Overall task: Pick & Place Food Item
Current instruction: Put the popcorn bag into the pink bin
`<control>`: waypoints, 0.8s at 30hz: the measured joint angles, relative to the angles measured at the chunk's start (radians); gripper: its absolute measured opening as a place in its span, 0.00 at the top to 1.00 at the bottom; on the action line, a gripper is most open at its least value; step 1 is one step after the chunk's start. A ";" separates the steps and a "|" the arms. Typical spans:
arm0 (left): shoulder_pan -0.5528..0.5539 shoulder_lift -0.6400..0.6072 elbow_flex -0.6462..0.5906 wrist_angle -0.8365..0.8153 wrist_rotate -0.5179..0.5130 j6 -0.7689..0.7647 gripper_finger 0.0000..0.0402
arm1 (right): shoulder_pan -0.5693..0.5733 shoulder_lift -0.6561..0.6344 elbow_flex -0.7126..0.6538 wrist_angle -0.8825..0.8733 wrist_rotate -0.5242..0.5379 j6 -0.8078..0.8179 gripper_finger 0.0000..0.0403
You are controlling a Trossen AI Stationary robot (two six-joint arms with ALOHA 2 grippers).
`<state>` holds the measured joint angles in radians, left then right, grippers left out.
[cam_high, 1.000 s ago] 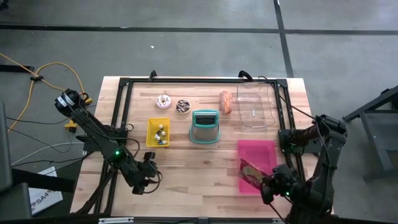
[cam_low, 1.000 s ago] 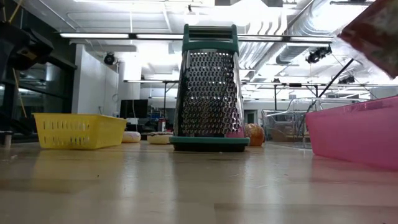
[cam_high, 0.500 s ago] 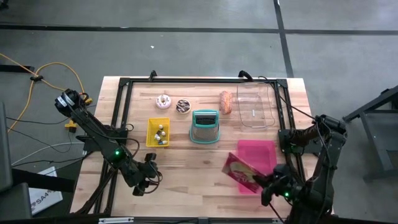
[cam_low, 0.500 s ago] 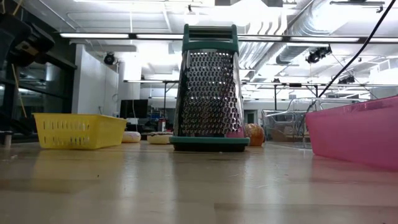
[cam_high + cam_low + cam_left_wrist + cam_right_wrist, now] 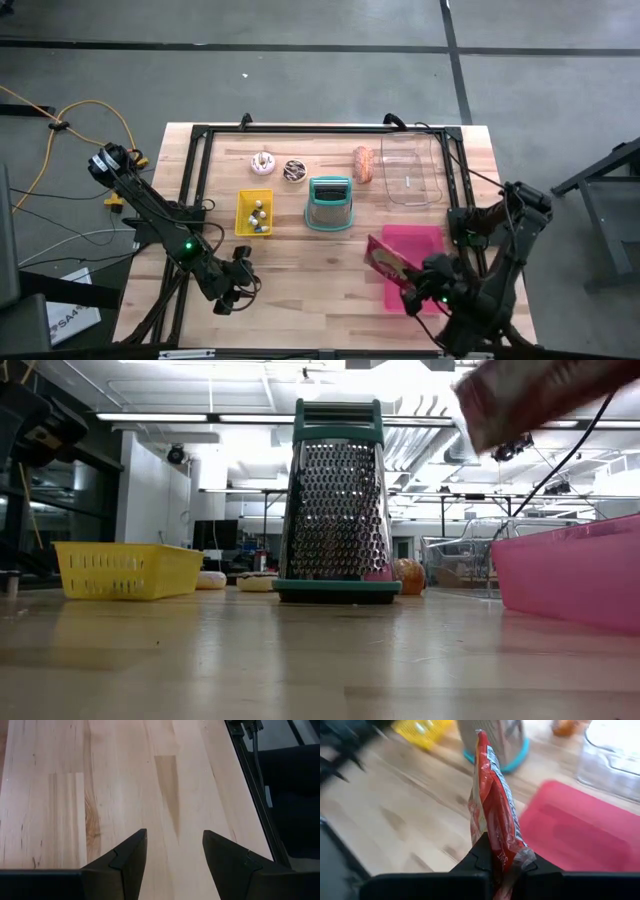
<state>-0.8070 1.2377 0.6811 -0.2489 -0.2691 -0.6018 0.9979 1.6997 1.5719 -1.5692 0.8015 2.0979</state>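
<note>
A red snack packet [image 5: 385, 258] hangs in the air over the left edge of the pink tray [image 5: 420, 240], with my right gripper [image 5: 415, 290] shut on it. The packet shows blurred at the upper right of the low view [image 5: 540, 395]. In the right wrist view it stands edge-on [image 5: 492, 805] above the fingers. My left gripper [image 5: 235, 285] waits open over bare wood near the table's front left, nothing between its fingers [image 5: 175, 852]. My right gripper pinches the packet's near end [image 5: 504, 856] between its two fingers [image 5: 481, 859]. The fingers slant down from the table's near right side. The packet is lifted clear and sticks out beyond the fingertips toward the table's far left, its flat faces turned sideways.
A teal-framed grater [image 5: 330, 203] stands mid-table, with a yellow basket [image 5: 254, 212] to its left. A clear container [image 5: 410, 170] and an orange pastry [image 5: 364, 164] lie at the back right, two small round pastries [image 5: 263, 161] at the back left. Bare wood fills the front middle.
My right gripper has moved toward the table's left with the packet and rolled its wrist. The packet, which lay flat-faced over the pink tray, has turned on edge and now reaches out past the tray's left edge. It has come back into the low view, farther left.
</note>
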 joint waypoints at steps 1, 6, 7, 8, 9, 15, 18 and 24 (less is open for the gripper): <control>0.000 0.000 0.000 0.000 0.000 0.000 0.53 | -0.011 0.000 0.000 0.000 -0.035 -0.021 0.97; 0.000 0.000 0.000 0.000 0.000 0.000 0.53 | -0.053 0.000 0.000 -0.001 -0.164 -0.109 0.97; 0.000 0.000 0.000 0.000 0.000 0.000 0.53 | -0.058 0.000 0.000 -0.001 -0.176 -0.119 0.97; 0.000 0.000 0.000 0.000 0.000 0.000 0.53 | -0.059 0.000 0.000 -0.001 -0.176 -0.131 0.98; 0.000 0.000 0.000 0.000 0.000 0.000 0.53 | -0.059 0.000 0.000 -0.001 -0.172 -0.138 0.98; 0.000 0.000 0.000 0.000 0.000 0.000 0.53 | -0.072 0.000 0.000 -0.002 -0.144 -0.160 0.98; 0.000 0.000 0.000 0.000 0.000 0.000 0.53 | -0.096 0.000 0.000 -0.001 -0.146 -0.194 0.98; 0.000 0.000 0.000 0.000 0.000 0.000 0.53 | -0.169 0.000 0.000 -0.002 -0.149 -0.331 0.98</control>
<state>-0.8070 1.2377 0.6811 -0.2489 -0.2695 -0.6018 0.8287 1.6997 1.5715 -1.5711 0.6521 1.7674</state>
